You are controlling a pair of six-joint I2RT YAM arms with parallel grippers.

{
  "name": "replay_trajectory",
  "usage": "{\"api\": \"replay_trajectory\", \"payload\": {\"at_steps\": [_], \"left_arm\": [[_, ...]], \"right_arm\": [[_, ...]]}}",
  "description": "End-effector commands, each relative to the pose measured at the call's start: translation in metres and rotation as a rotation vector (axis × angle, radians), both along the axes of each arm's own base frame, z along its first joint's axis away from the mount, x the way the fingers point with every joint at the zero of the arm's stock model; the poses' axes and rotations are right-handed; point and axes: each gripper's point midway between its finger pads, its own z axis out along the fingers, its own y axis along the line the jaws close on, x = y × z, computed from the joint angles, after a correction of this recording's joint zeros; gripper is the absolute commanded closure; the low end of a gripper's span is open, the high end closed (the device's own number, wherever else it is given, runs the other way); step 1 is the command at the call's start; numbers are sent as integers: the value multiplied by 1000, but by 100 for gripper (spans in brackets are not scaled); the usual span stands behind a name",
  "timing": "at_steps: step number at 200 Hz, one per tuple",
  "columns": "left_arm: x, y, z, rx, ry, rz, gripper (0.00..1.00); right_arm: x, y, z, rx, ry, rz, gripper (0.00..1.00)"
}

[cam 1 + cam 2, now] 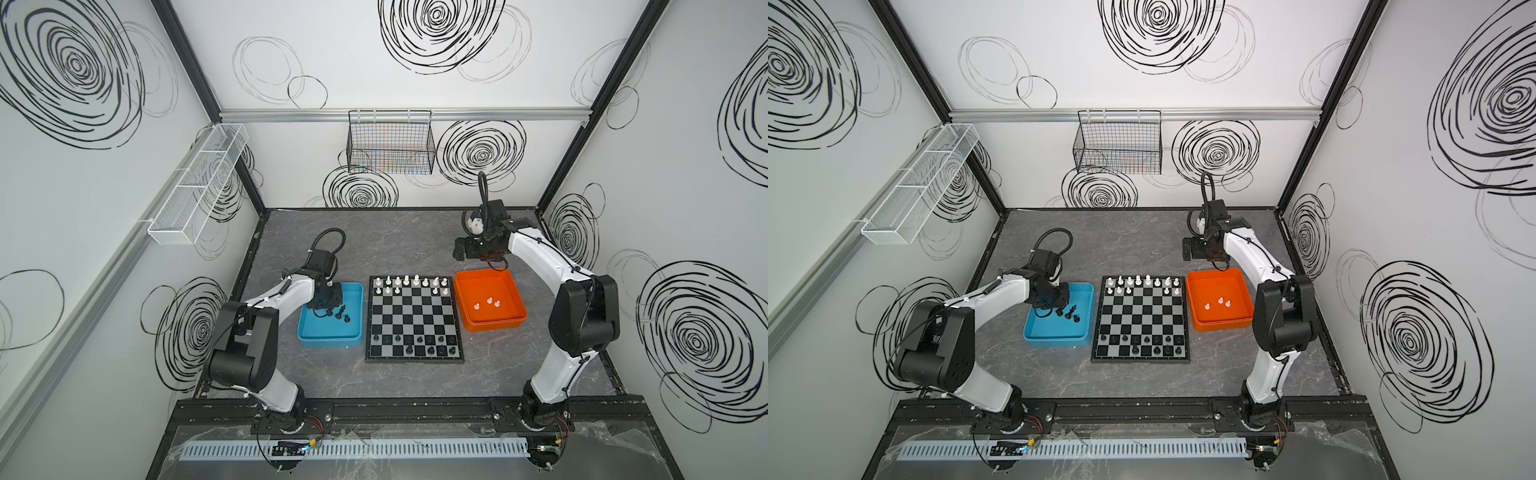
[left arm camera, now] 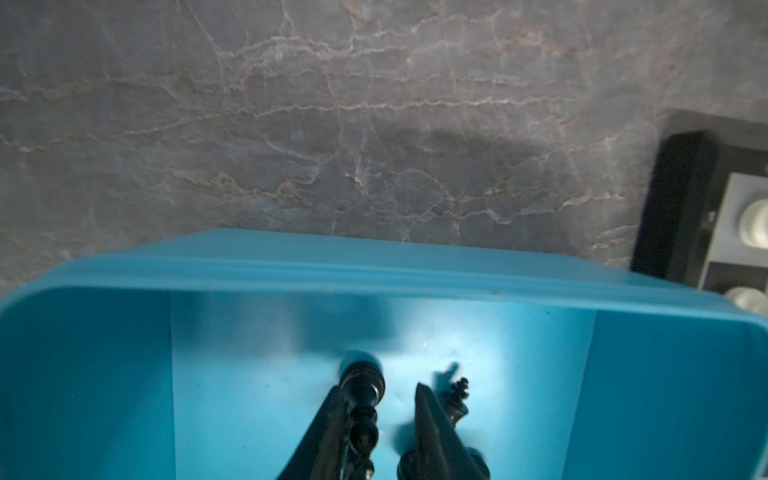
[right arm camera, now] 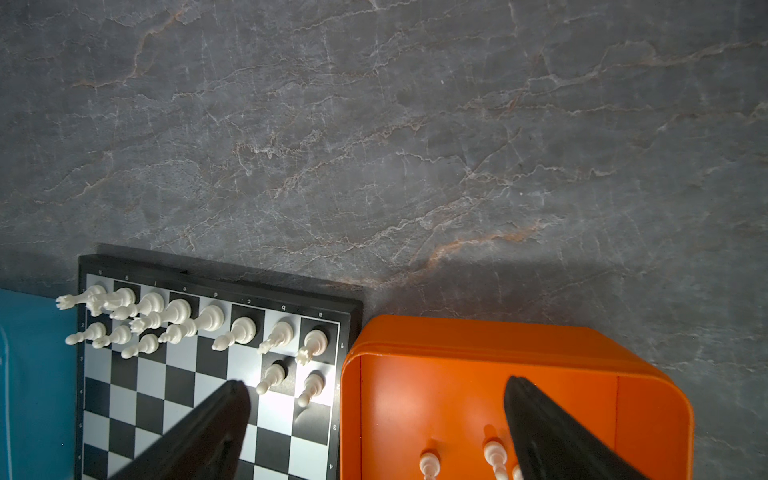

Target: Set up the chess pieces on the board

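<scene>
1. The board (image 1: 415, 316) lay mid-table, with the blue tray (image 1: 332, 341) just to its left and the orange tray (image 1: 494, 325) just to its right.
2. White pieces (image 1: 415, 281) filled the far row. In the next row stood five white pawns (image 1: 387, 291), three at the left and two at the right, with bare squares between them.
3. Three loose pawns (image 1: 489, 301) stood in the orange tray.
4. Black pieces (image 1: 430, 345) stood in the two near rows with gaps; I could not count them.
5. The left gripper (image 2: 378, 388) was down in the blue tray with its jaws narrow. A black piece (image 2: 362, 409) lay between the fingers (image 2: 328, 432) against one of them, with a gap to the other, so no grip showed.
6. Other black men (image 1: 343, 315) lay in that tray just right of the gripper.
7. The right gripper (image 1: 465, 251) hung above the table (image 1: 395, 241) just beyond the orange tray's far left corner, jaws wide and holding nothing.
</scene>
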Motion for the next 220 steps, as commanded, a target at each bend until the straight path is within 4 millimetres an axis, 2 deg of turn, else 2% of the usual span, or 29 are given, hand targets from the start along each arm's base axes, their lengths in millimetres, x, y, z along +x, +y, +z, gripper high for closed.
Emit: {"api": "replay_trajectory", "payload": {"at_steps": [1, 77, 220], "left_arm": [[0, 3, -9, 18, 6, 4, 69], [-6, 6, -18, 35, 29, 3, 75], [1, 5, -10, 30, 7, 2, 92]], "right_arm": [[0, -4, -7, -12, 8, 4, 0], [0, -5, -11, -13, 15, 0, 0], [1, -6, -12, -17, 18, -3, 0]]}}
